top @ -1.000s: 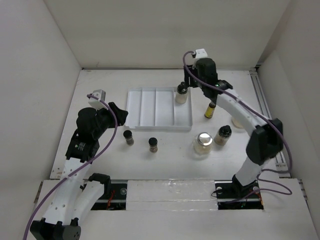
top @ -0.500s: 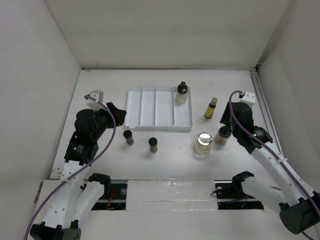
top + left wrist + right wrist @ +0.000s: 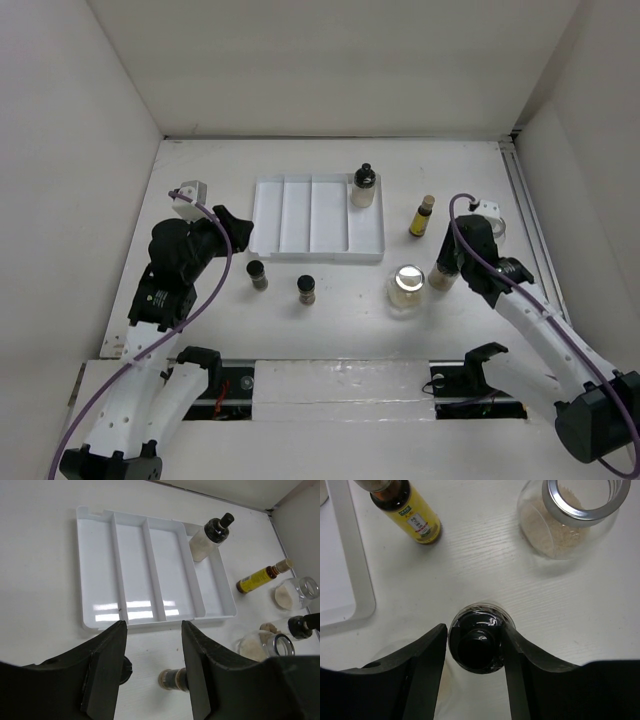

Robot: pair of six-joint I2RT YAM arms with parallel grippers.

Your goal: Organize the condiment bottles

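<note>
Right of the white tray [image 3: 300,215]: right gripper [image 3: 474,636] is closing around the black-capped bottle [image 3: 477,652].
Left gripper [image 3: 153,632] is hovering, jaws parted, holding nothing.

White links [image 3: 545,330], black joints [image 3: 175,255], purple cables [image 3: 231,248]; left end effector [image 3: 153,625] black, wedge-shaped fingers [image 3: 107,670].

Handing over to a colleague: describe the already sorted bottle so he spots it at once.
Find the white tray left of centre. At the far end of its rightmost compartment stands a black-capped bottle with pale contents. It alone is inside the tray; the others stand outside.
</note>
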